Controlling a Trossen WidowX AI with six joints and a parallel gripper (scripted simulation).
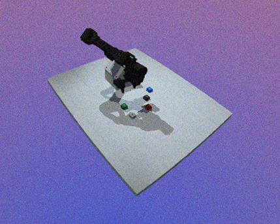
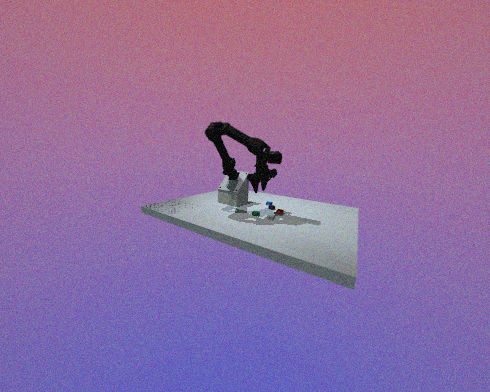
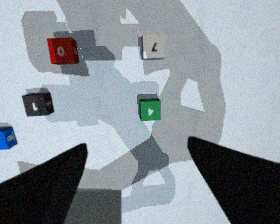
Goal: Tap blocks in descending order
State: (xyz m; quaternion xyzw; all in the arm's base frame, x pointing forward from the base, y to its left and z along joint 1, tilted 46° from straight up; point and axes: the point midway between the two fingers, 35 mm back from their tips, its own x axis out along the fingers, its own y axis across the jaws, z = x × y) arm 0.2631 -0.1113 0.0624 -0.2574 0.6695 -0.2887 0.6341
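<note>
In your wrist view, take the green block [image 3: 150, 109] as the landmark. Far to its left, at the frame's edge, sits the blue block [image 3: 7, 137]. The black block [image 3: 37, 103] lies left of green, and the red block marked 0 [image 3: 63, 50] is up and to the left. The white block marked 7 [image 3: 153, 47] sits straight above green. Your pincer [image 3: 136, 172] hangs wide open and empty, above the counter [image 3: 245, 60], just below green.

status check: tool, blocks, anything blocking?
Tool open, empty, hovering above the blocks. Green block nearest, ahead between the fingers; white block reads 7. No block touched. Nothing in the way.
</note>
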